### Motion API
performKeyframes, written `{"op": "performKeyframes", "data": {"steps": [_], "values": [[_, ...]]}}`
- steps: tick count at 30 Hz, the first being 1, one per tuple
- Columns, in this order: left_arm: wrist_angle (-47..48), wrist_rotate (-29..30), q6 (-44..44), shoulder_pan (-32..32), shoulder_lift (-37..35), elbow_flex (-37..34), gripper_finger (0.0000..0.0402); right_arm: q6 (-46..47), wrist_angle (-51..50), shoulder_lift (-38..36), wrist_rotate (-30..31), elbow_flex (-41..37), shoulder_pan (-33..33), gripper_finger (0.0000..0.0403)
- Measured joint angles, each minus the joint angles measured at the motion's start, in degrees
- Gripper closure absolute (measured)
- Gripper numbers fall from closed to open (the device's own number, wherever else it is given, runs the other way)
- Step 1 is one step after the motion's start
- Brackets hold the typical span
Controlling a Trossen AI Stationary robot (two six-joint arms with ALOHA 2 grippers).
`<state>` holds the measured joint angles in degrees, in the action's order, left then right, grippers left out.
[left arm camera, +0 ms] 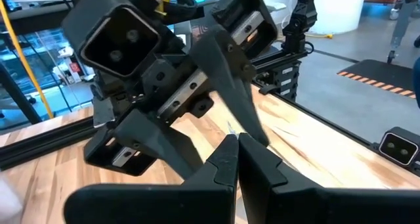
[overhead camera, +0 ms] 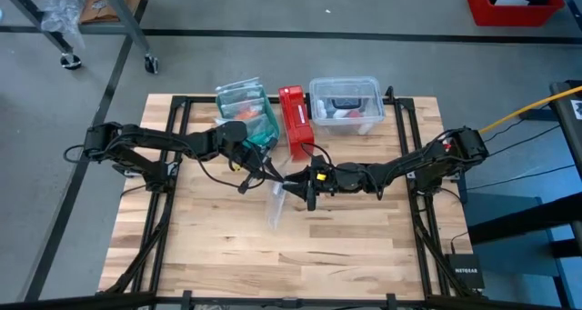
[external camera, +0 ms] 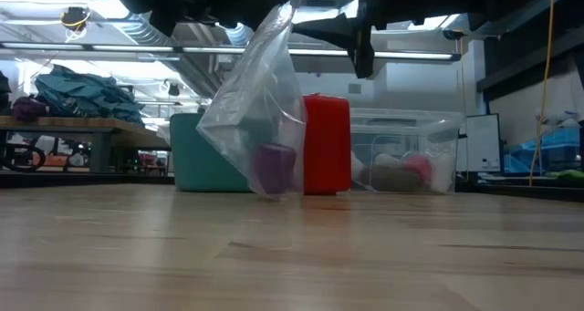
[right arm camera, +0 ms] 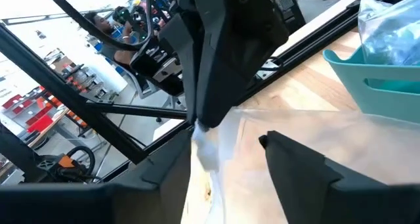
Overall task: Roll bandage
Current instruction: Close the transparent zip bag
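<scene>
Left gripper pinches a clear plastic bag above the tabletop; right gripper stands spread beside it. We judge the purple bandage, seemingly coiled, sits inside; next, close the right gripper on the bag's top edge.

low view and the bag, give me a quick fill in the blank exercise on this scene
1. The rolled purple bandage sits inside a clear plastic ____.
2. The left gripper holds the bag's top edge with its fingers ____.
3. The right gripper faces the bag with its fingers ____.
4. Behind the bag stands a ____ box, between a teal bin and a clear container.

Missing words: bag; shut; open; red
</scene>
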<state>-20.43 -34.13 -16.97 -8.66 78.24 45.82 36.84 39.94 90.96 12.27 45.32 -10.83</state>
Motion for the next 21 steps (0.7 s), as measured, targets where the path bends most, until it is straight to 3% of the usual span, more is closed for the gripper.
{"op": "performKeyframes", "data": {"steps": [4, 15, 21], "values": [[0.0, 0.0, 0.0, -0.9, 0.0, 0.0, 0.0401, 0.1, -1.2, 0.0, 0.0, 0.0, 0.0, 0.0206], [0.1, -0.1, 0.0, -1.5, 0.0, 0.0, 0.0401, 0.4, -2.4, 0.0, 0.2, 0.0, 0.0, 0.0292], [0.6, -0.2, 0.7, -1.5, 0.0, 0.0, 0.0401, 0.4, -2.3, 0.0, 0.2, 0.0, 0.0, 0.0307]]}}
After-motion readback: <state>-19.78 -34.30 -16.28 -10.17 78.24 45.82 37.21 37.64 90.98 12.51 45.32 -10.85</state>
